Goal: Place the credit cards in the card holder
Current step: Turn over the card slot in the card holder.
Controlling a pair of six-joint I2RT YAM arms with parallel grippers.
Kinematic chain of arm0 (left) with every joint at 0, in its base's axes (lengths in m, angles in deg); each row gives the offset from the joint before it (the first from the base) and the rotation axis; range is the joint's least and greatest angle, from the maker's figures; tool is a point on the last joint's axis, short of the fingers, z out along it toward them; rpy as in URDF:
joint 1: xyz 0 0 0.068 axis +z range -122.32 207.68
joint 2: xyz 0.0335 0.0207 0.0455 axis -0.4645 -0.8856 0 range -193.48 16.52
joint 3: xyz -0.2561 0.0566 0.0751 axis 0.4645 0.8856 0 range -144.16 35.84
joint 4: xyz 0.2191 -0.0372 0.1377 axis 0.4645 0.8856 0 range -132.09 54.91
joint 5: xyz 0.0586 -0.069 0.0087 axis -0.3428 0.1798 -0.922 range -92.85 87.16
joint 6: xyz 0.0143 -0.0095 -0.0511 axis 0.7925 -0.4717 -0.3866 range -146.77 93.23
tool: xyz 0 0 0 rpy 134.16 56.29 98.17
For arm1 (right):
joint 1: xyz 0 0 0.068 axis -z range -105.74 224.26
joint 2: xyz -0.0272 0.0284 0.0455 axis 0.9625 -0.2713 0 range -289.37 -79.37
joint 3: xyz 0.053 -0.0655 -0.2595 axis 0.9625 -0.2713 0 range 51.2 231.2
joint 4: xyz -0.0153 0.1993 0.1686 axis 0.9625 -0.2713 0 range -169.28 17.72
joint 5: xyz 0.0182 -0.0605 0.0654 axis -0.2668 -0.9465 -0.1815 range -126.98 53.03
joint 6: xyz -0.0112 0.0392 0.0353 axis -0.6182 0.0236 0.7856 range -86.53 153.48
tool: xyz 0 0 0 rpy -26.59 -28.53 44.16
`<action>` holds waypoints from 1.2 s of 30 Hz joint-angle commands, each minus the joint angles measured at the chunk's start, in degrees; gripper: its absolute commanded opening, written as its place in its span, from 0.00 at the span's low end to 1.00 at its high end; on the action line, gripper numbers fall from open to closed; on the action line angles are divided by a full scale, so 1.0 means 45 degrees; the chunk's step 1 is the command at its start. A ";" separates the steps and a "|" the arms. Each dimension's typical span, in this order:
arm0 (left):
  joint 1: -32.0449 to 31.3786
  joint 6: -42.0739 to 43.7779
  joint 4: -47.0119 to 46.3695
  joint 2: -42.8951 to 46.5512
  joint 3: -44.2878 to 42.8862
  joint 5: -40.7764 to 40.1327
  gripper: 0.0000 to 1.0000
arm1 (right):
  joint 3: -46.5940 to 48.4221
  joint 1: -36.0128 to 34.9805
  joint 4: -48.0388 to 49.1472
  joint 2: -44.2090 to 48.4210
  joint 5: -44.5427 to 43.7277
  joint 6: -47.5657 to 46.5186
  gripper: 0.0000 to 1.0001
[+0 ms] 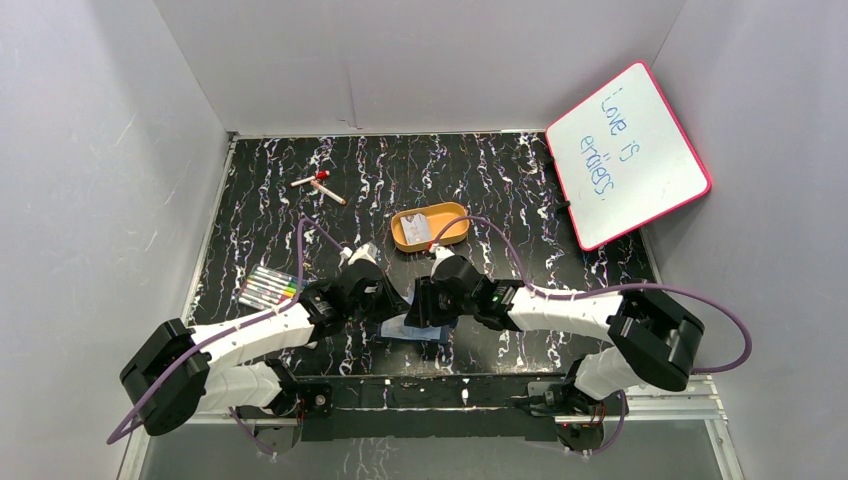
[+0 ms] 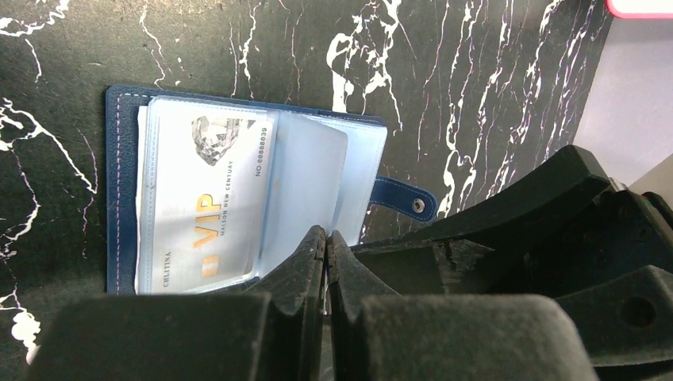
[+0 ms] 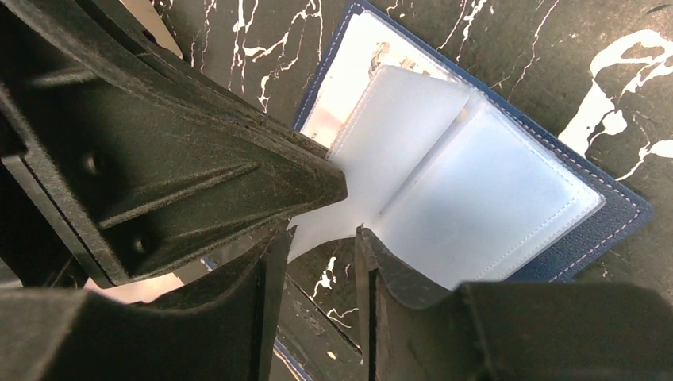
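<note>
The small navy-blue folding card holder is lying open on the black, white-veined marble-patterned table, close to the arm bases and between the two grippers, with its snap tab sticking out to one side. The job is looking partly done. One pale grey-white credit card is already sitting inside a clear plastic pocket of the holder, while another pale card is waiting in the orange oval tray farther back on the table, well apart from the holder. Whether more cards are lying under it is too small to tell. The left gripper is showing its two fingers pressed tight together, tips resting at the holder's near edge against the pockets; whether a leaf is pinched between them I cannot tell. The right gripper is standing partly open, its fingers straddling the corner of a translucent pocket leaf that is standing up off the stack — not clamped on it, as far as can be seen. In my judgement a pocket is being spread for the next card, which has yet to be fetched. The seated card is reading "VIP" in gold, "MAISON NEW CENTURY", "NO 88888839" and "CHLITINA". The pink-framed whiteboard leaning at the far right is bearing blue handwriting — "Love is" and a word that looks like "endless".
</note>
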 commanded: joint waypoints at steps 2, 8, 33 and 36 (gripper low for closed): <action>0.0027 0.0133 -0.0339 -0.0027 -0.0090 0.0156 0.00 | 0.0092 -0.0078 0.0832 0.0097 -0.0042 -0.0013 0.41; 0.0014 0.0134 -0.0393 0.0010 -0.0052 0.0186 0.00 | 0.0124 -0.0078 0.0901 -0.0155 0.0010 0.0081 0.29; 0.0027 0.1311 0.3044 0.1414 -0.0778 -0.2444 0.53 | -0.0907 -0.0075 -0.1084 0.1074 -0.1436 0.0353 0.00; 0.0029 0.1628 0.3647 0.1765 -0.1044 -0.2883 0.56 | -0.0980 -0.0065 -0.1354 0.1101 -0.1566 0.0386 0.00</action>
